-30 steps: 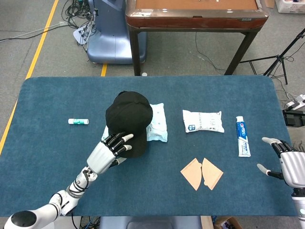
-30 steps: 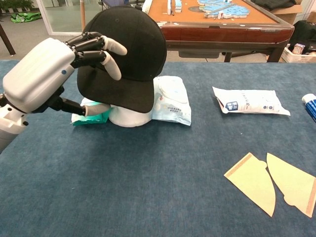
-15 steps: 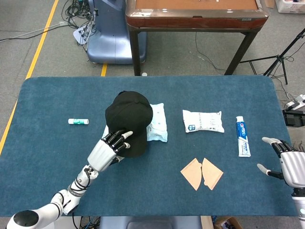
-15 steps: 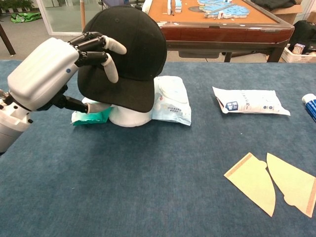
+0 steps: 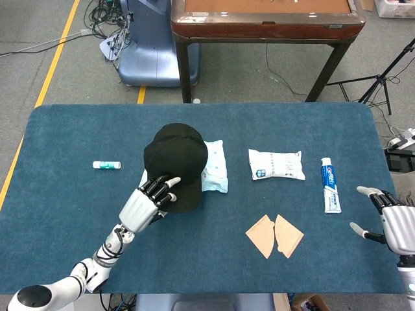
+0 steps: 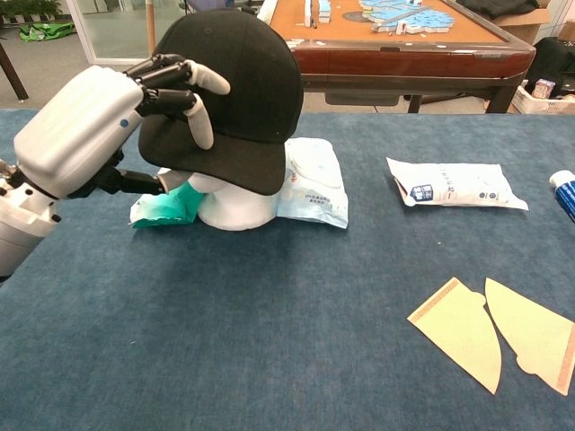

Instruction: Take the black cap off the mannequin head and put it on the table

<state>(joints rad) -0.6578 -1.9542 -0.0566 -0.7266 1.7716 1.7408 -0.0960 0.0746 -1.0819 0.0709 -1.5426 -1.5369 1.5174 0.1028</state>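
The black cap (image 5: pixel 176 159) (image 6: pixel 243 81) sits on the white mannequin head (image 6: pixel 235 208) at the table's left centre. My left hand (image 5: pixel 146 204) (image 6: pixel 99 126) grips the cap's near side, fingers curled over the top and thumb under the brim. The cap is tilted up a little, so the white head shows below the brim. My right hand (image 5: pixel 389 223) hovers at the table's right edge, fingers apart and holding nothing; the chest view does not show it.
A wipes pack (image 5: pixel 214 167) (image 6: pixel 314 184) lies against the head, with a teal packet (image 6: pixel 166 206) to its left. Further right lie a white pouch (image 5: pixel 276 164), a toothpaste tube (image 5: pixel 331 185) and two tan paper pieces (image 5: pixel 274 235). A small tube (image 5: pixel 107 164) lies far left.
My left hand has tilted the cap's brim up slightly, the cap still on the mannequin head; more of the white head shows under the brim. The right hand has not moved.
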